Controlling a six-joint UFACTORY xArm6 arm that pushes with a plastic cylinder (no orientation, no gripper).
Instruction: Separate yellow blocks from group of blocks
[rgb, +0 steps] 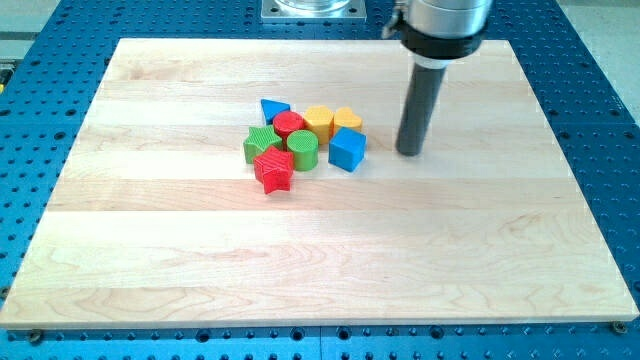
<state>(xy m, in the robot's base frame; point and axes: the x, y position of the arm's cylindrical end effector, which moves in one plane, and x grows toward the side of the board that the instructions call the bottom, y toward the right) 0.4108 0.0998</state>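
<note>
Two yellow blocks sit at the upper right of a tight cluster: a yellow hexagon-like block (319, 121) and a yellow rounded block (347, 119) to its right. With them are a red cylinder (289, 125), a blue triangle (274, 109), a green cylinder (303, 149), a green block (259, 144), a red star (273, 171) and a blue cube (347, 150). My tip (409, 152) is just over the board to the right of the cluster, about a block's width from the blue cube and apart from all blocks.
The wooden board (320, 250) lies on a blue perforated table (60, 60). The arm's metal base plate (312, 9) stands at the view's top edge.
</note>
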